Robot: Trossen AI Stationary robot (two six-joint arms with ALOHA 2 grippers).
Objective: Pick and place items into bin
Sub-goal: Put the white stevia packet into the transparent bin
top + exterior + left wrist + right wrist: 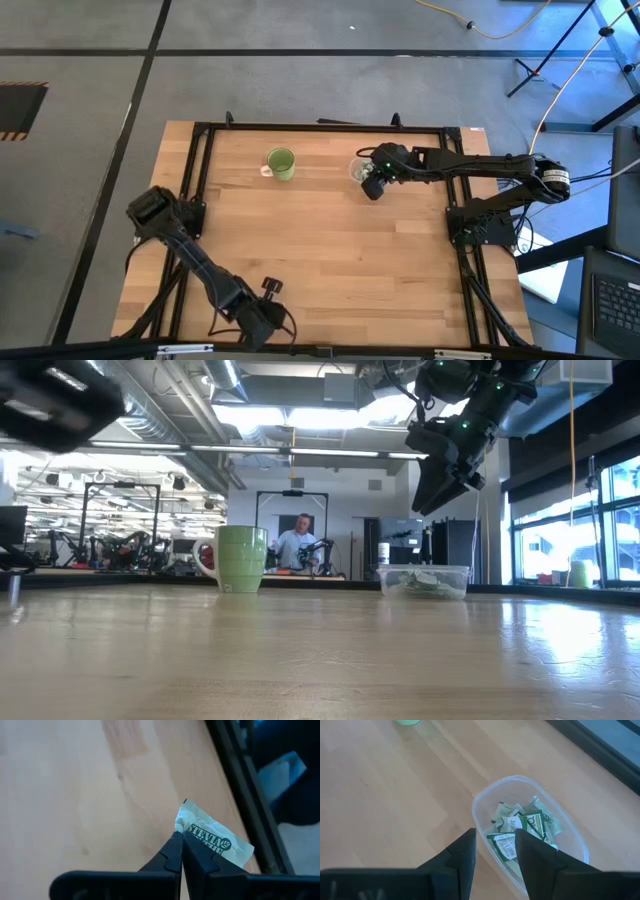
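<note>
- Packet (215, 837) of pale green and white, printed with dark lettering, sits pinched at one corner in the left claw (181, 851), whose fingers are closed flat together on it; in the high view that claw (262, 318) is at about 6 o'clock on the tabletop (330, 250), near the front edge.
- Bin (530, 832), clear and shallow, stands at about 1 o'clock on the tabletop (395, 795), with many packets (520, 827) already lying in it; it is well apart from the held packet.
- Right claw (495, 850) hangs above the bin with its fingers parted and nothing between them; it is on its way to meet the left claw and take the packet.
- Green mug (281, 163) stands at about 11 o'clock, beside the bin (359, 169) but not touching it.
- To do this step well, I judge the left claw should lift clear before travelling, since the grip is only on a corner and dragging could peel the packet free. It should come to the middle of the table, keep off the mug, meet the right claw, and let go once that claw has closed on the packet.
- Hard to tell: whether the packet is touching the tabletop (75, 795) or just above it. The high view hides it under the arm, and the low view does not show it.
</note>
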